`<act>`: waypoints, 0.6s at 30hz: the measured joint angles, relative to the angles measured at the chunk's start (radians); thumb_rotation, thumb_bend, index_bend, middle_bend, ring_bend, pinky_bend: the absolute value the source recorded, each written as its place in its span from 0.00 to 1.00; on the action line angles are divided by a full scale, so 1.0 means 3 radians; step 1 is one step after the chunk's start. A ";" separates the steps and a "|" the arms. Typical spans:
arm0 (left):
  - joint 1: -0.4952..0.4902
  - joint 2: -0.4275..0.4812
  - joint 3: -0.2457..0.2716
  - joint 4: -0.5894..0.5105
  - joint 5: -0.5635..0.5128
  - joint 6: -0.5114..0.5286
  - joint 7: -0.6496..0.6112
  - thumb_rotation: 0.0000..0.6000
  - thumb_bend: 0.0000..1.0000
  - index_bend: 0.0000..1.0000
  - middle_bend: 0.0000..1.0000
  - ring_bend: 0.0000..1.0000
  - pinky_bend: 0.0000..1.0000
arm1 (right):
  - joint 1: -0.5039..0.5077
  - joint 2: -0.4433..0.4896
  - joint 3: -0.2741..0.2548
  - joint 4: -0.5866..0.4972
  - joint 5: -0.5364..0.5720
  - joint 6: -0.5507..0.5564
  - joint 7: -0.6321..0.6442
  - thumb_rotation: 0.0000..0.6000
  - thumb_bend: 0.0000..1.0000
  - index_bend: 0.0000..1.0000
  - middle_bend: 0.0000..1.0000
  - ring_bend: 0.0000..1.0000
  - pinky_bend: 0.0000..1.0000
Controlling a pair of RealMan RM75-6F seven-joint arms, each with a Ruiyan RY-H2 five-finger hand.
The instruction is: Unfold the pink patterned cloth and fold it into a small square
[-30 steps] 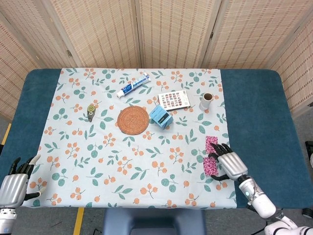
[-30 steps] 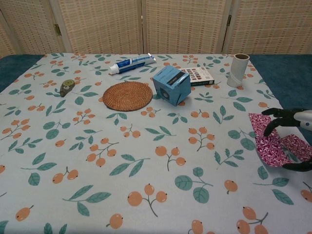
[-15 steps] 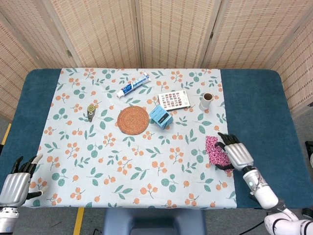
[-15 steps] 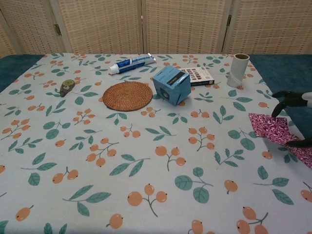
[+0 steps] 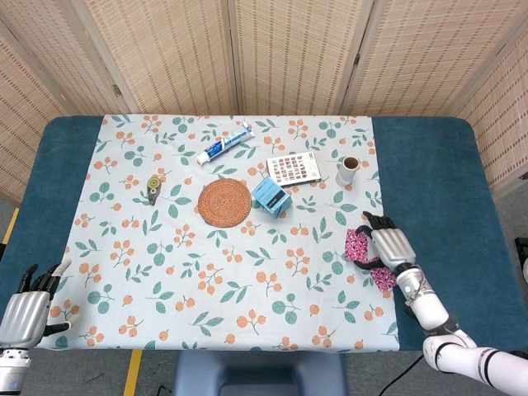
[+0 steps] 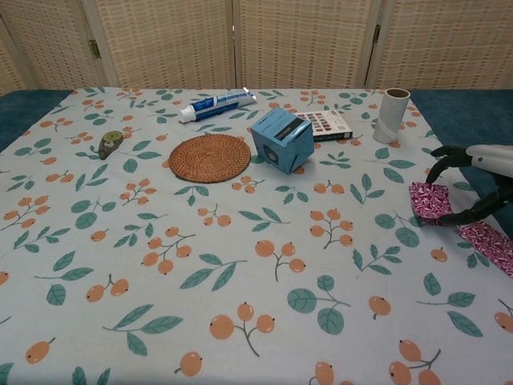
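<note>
Nearest of all, the left hand [image 5: 23,312] was seen at the front left corner of the table, off the floral tablecloth [image 5: 206,280], with its fingers spread and nothing held in it. Further in, on the right side of the cloth-covered area, the right hand [image 5: 389,247] was laid over the pink patterned cloth [image 5: 360,245], with its fingers curled down and its thumb reached round toward the near side. The chest view showed the same right hand [image 6: 473,180] arched above the cloth [image 6: 430,201], fingertips apart and lowered around a bunched part of the fabric, while a flat strip of it trailed toward the near right. Whether the fabric was actually pinched could not be told from either view. The cloth was placed near the right edge of the tablecloth, beside the bare blue table [image 5: 437,190].

Beyond it, toward the middle, a round woven coaster [image 5: 224,202] was set just beside a tilted blue box [image 5: 271,195]. A small green tape dispenser [image 5: 153,187] was found well to the left. Further back, a patterned book [image 5: 294,167] and a cardboard tube [image 5: 348,170] were placed near each other, and a toothpaste tube [image 5: 224,144] was laid at an angle toward the far edge.
</note>
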 measured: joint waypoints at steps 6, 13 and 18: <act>-0.0003 -0.0017 0.0000 0.0041 -0.0004 -0.0011 -0.0029 1.00 0.19 0.10 0.18 0.27 0.00 | 0.0054 -0.0066 0.0041 0.0085 0.0152 -0.0068 -0.0033 0.72 0.26 0.26 0.02 0.00 0.00; 0.0004 -0.0033 0.0003 0.0070 -0.0013 -0.0010 -0.0053 1.00 0.19 0.10 0.18 0.27 0.00 | 0.0085 -0.0082 0.0049 0.0122 0.0180 -0.0091 -0.0013 0.72 0.26 0.22 0.02 0.00 0.00; 0.0006 -0.0036 0.0007 0.0073 -0.0009 -0.0008 -0.0053 1.00 0.19 0.10 0.18 0.27 0.00 | 0.0080 -0.0069 0.0035 0.0119 0.0166 -0.0083 0.0016 0.72 0.26 0.20 0.02 0.00 0.00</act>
